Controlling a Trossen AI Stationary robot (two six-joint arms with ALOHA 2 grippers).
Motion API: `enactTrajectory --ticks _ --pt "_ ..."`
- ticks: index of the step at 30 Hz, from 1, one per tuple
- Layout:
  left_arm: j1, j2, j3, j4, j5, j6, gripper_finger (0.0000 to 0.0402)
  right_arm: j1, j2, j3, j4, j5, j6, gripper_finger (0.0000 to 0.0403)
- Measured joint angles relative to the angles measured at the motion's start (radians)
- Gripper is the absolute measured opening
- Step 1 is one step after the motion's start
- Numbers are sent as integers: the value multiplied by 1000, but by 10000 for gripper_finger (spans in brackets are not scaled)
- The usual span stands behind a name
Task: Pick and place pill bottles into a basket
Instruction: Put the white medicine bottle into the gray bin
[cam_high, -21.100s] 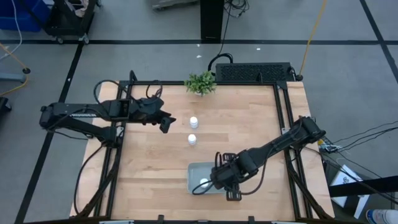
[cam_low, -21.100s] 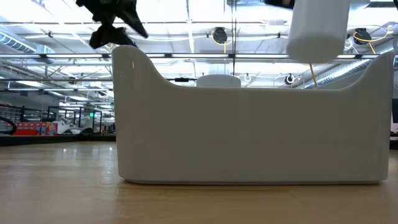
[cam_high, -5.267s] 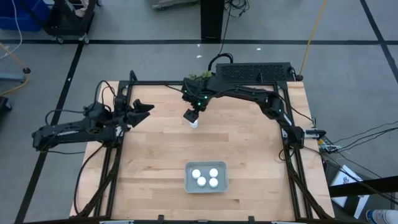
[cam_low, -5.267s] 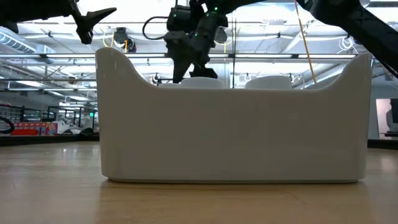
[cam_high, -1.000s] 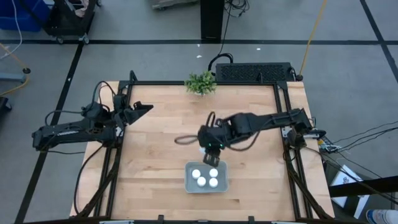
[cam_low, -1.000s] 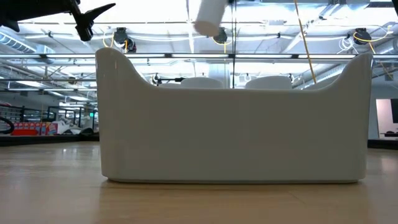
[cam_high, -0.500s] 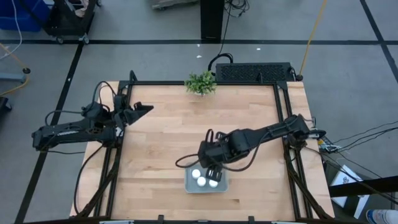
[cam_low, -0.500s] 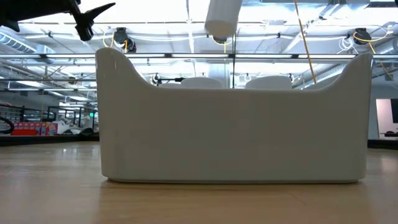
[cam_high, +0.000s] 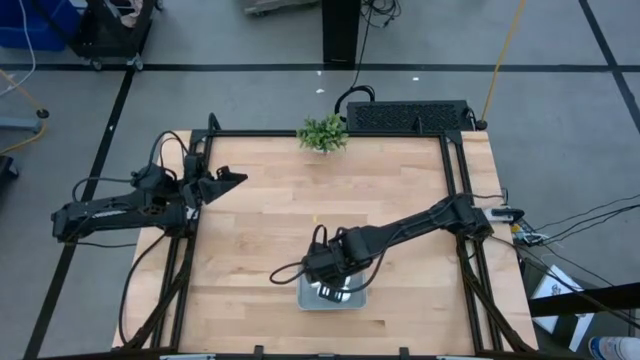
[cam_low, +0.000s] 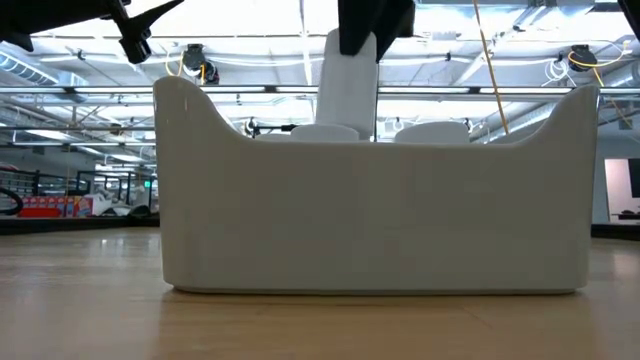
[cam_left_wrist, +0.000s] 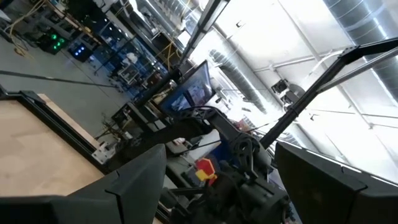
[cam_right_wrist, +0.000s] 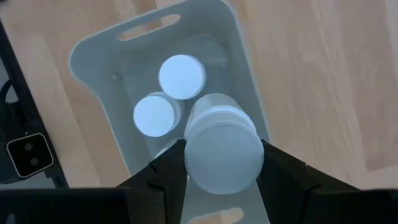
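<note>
At the table's left edge the left gripper waits with its fingers spread, holding nothing. To its right, near the front of the table, the right gripper hangs over the basket and pinches one pill bottle between its two fingers. This bottle is upright above the basket's inside, where other bottles already stand.
</note>
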Motion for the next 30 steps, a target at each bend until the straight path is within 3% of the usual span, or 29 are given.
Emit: enactTrajectory --ticks 17,30 --pt "0 0 0 0 2 3 308 -8 67 -1 17 -50 -34 152" --pt "0 0 0 0 2 6 308 -15 65 -163 136 -78 -43 153"
